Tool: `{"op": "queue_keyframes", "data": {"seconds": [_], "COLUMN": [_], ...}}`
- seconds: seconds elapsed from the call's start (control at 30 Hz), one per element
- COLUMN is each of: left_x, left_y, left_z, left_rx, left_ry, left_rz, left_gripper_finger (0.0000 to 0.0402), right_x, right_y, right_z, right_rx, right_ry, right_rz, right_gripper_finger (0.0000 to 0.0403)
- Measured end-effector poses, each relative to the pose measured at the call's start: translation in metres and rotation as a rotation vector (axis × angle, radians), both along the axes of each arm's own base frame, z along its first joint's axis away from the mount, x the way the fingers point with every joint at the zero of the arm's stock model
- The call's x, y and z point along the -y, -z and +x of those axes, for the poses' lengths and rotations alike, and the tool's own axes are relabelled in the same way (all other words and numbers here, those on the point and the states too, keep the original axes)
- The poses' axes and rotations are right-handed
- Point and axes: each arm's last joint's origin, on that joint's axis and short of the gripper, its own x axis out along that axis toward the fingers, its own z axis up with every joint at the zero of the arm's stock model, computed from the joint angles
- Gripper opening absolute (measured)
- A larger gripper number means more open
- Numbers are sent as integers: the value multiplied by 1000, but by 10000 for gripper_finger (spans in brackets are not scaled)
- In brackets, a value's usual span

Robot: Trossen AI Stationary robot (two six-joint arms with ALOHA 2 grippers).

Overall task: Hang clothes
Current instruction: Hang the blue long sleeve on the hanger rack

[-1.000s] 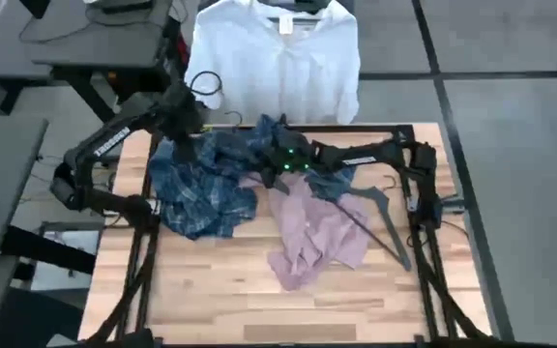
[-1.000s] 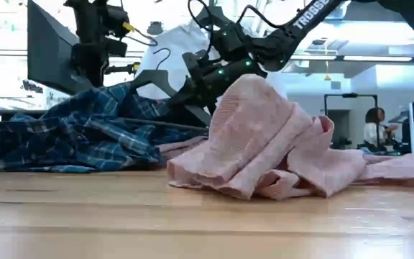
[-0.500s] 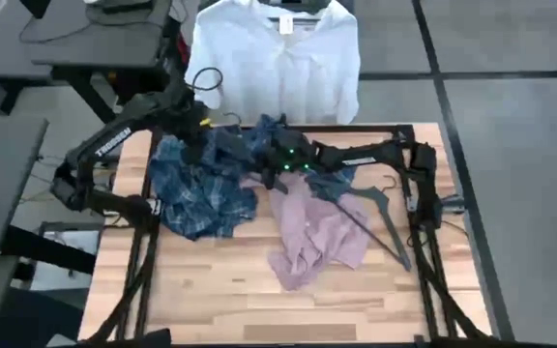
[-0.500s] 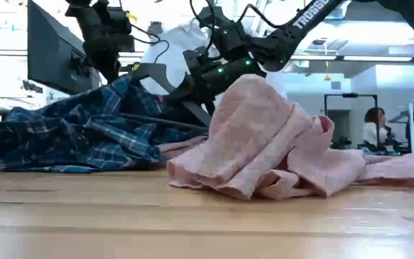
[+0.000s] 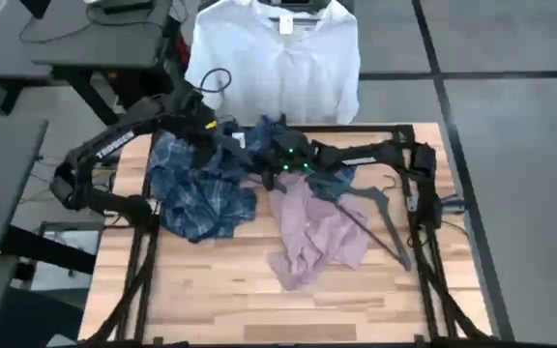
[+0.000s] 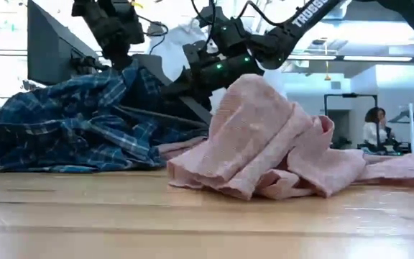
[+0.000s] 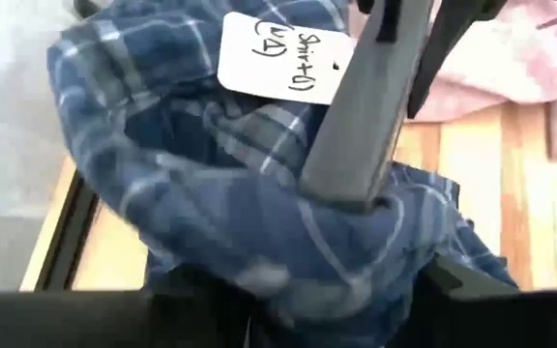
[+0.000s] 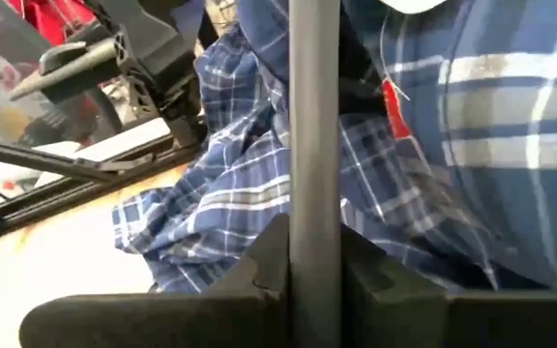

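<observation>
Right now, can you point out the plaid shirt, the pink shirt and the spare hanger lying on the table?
plaid shirt [image 5: 196, 198]: high view, on its crumpled body left of centre.
pink shirt [image 5: 312, 232]: high view, on the middle of the heap.
spare hanger [image 5: 383, 224]: high view, on its dark arm near the table's right edge.

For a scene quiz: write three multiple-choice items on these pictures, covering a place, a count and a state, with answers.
1. Where is the white shirt?
A. Hanging beyond the table's far edge
B. Under the pink shirt
C. On the floor near the camera

2. How many shirts lie on the table?
A. One
B. Two
C. Four

3. What does the right gripper hold?
A. Nothing
B. A sleeve
C. A grey hanger bar

Answers: 1 A, it hangs spread out past the table. 2 B, the plaid shirt and the pink shirt. 3 C, its fingers clamp the hanger bar.
</observation>
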Motion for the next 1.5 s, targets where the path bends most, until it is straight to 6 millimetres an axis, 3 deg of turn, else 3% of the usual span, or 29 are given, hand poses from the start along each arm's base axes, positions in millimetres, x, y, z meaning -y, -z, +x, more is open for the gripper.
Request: {"op": "queue_keyframes", "data": {"seconds": [0.17, 0.33, 0.57, 0.67, 0.8, 1.0, 1.17, 1.37, 1.5], "left_x": [6, 11, 11, 12, 16, 24, 25, 28, 34], "left_y": [-3, -3, -4, -8, -21, -36, -38, -41, -54], "left_z": [10, 14, 14, 10, 3, -6, -14, -15, -20], "left_rx": [45, 68, 57, 66, 123, 205, 190, 211, 259], "left_ry": [26, 67, 45, 32, 9, -33, -127, -118, -133], "left_rz": [12, -13, -4, 27, 63, 81, 101, 83, 96], "left_gripper_finger": [134, 36, 37, 37, 36, 36, 35, 35, 35], "right_x": [-3, -3, 0, 4, 10, 20, 25, 27, 41], "right_y": [1, 2, -3, -19, -54, -97, -117, -119, -115], "right_z": [1, 0, -2, -12, -34, -68, -86, -99, -122], "right_rx": [-6, -12, -31, -56, -72, -50, -25, -95, -230], "right_ry": [-13, -36, -9, -7, -13, 25, 99, 114, 164], "right_rz": [-15, -49, -41, -72, -188, -191, -106, -73, -46], "right_gripper_finger": [25, 30, 46, 48, 50, 60, 108, 198, 239]}}
